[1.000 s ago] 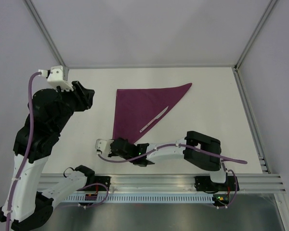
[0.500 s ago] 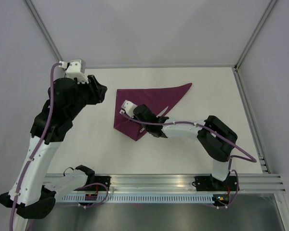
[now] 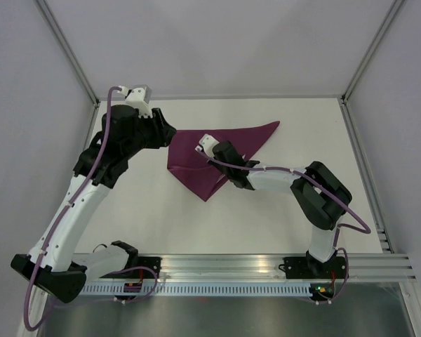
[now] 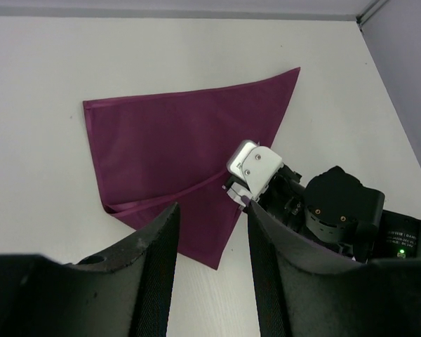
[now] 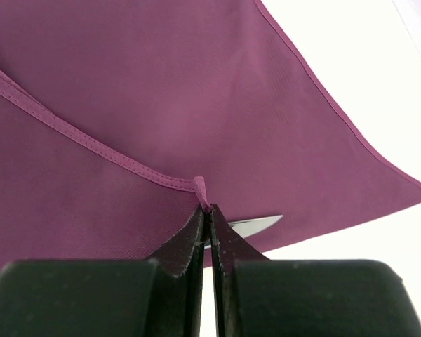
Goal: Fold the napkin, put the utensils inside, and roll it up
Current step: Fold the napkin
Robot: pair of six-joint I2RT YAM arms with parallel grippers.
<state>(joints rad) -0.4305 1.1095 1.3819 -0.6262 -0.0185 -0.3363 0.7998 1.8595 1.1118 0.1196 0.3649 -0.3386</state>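
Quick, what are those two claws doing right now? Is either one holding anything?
Left gripper: open, holding nothing, above the napkin.
Right gripper: shut, pinching a folded edge of the napkin.

White links (image 3: 69,210), black joints (image 3: 323,191) — looping purple cables (image 3: 109,107)

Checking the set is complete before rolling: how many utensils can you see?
1: a silvery knife-like tip peeks from under the napkin flap pinched by the right gripper. Others may be hidden under the cloth.
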